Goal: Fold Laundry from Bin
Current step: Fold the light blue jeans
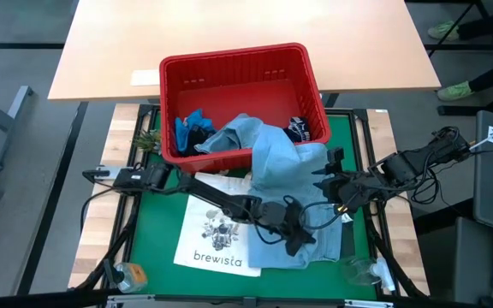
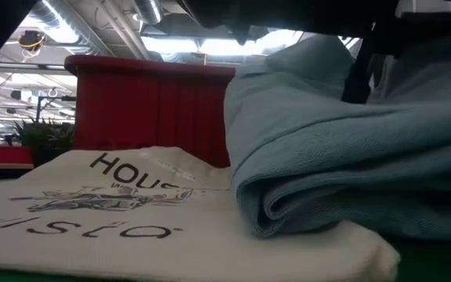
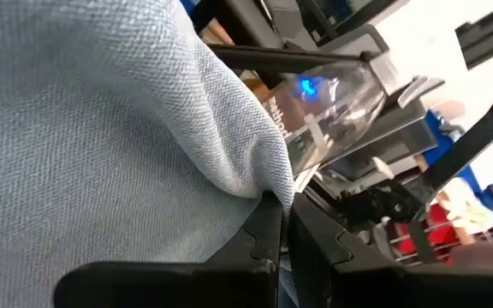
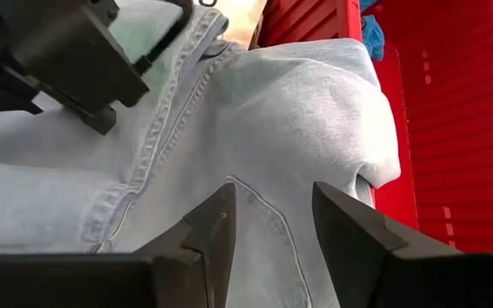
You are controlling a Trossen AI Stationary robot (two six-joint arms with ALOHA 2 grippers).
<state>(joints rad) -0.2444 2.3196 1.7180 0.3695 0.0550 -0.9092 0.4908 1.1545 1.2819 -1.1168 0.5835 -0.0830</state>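
Denim shirt (image 1: pixel 276 167) trails from bin (image 1: pixel 311 73) rim toward table front; left gripper (image 1: pixel 296 241) pinches its near hem (right gripper (image 1: pixel 325 181), fingers apart, mid-length).

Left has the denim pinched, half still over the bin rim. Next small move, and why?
Probably draw the left gripper, shut on the denim shirt, away from the red bin. The shirt drapes over the rim; the right gripper stands open above the cloth.

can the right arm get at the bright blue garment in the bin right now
Probably not directly: the bright blue garment lies in the bin's near-left corner, and the denim shirt draped over the rim lies between it and the right gripper.
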